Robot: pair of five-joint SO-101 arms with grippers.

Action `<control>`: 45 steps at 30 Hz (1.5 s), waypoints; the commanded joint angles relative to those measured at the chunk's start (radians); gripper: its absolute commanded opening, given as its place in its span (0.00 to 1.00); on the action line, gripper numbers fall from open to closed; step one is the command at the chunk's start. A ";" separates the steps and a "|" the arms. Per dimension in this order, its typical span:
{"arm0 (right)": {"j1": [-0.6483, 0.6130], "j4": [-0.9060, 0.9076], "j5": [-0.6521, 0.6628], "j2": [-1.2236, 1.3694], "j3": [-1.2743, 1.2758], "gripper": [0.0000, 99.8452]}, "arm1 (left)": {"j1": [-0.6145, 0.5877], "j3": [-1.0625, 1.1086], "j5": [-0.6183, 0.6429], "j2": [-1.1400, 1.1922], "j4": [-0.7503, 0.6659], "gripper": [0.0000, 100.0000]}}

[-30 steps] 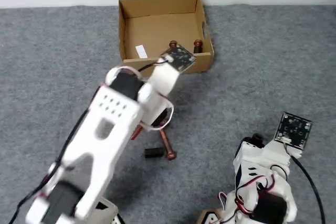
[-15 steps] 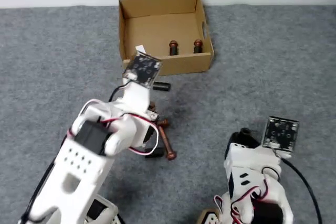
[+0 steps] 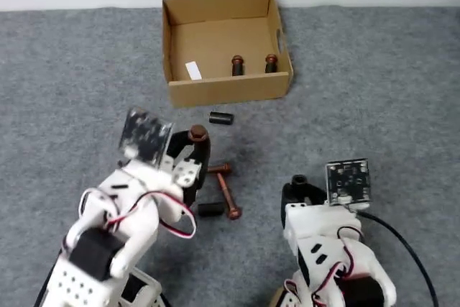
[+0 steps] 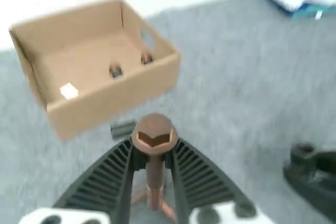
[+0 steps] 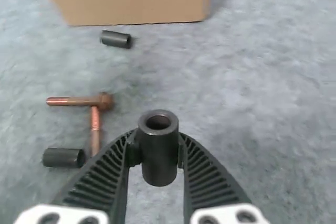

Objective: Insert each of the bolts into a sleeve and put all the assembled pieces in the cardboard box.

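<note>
The left claw [image 4: 153, 153] is closed on a copper bolt [image 4: 153, 134], holding it by the shank with the hexagonal head uppermost, above the grey table [image 3: 374, 91] and in front of the cardboard box [image 3: 219, 90]. The right claw [image 5: 156, 156] grips a black sleeve [image 5: 157, 129] upright with its open bore facing up.

Between the two arms, one loose bolt [image 3: 219, 169] and a second loose bolt [image 3: 228, 195] lie on the table at right angles with the head of one close to the tip of the other. A spare sleeve [image 3: 210, 209] rests just beside them. Another sleeve [image 3: 221, 118] lies near the box's front wall. Inside the box, one assembled piece [image 3: 236, 65] and a second assembled piece [image 3: 271, 62] lie along the front wall, and a white label [image 3: 193, 70] lies to their side.
</note>
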 commanded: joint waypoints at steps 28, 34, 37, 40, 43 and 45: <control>-0.450 -0.186 0.226 0.010 0.066 0.01 | 0.187 0.311 0.253 -0.542 -0.158 0.00; -0.450 -0.211 0.227 0.010 0.069 0.01 | 0.201 0.289 0.253 -0.542 -0.077 0.00; -0.450 -0.211 0.227 0.010 0.069 0.01 | 0.230 0.289 0.253 -0.540 -0.063 0.00; -0.450 -0.211 0.227 0.010 0.068 0.01 | 0.255 0.294 0.253 -0.539 -0.064 0.00; -0.453 -0.211 0.227 0.010 0.068 0.01 | 0.255 0.297 0.253 -0.537 -0.066 0.00; -0.455 -0.211 0.227 0.010 0.068 0.01 | 0.255 0.297 0.253 -0.537 -0.066 0.00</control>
